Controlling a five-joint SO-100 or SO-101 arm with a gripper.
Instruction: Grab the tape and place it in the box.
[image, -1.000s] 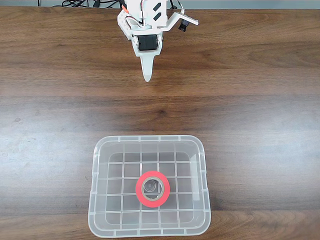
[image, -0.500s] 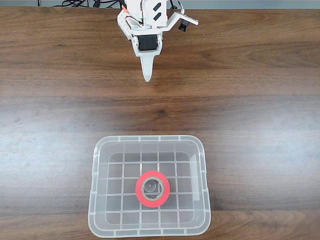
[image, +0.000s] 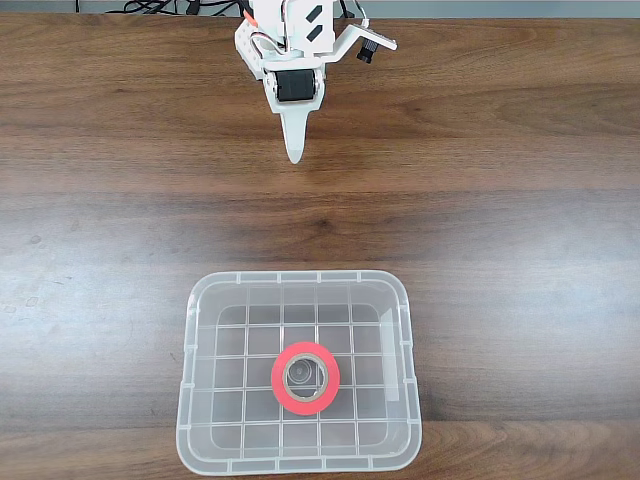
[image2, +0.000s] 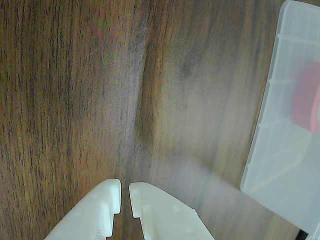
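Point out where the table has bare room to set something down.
The dark wooden table lies bare between the white claw and the clear plastic box, and either side of it. The red-orange tape roll crowds the box's middle.

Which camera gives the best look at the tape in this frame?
The fixed view: the tape shows whole from above, lying flat inside the box at the middle of its floor. The wrist view catches just a blurred red sliver through the box wall at its right edge.

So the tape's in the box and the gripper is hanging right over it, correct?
Not quite. The tape is in the box, but the fixed view shows the gripper far off, over bare table near the top edge.
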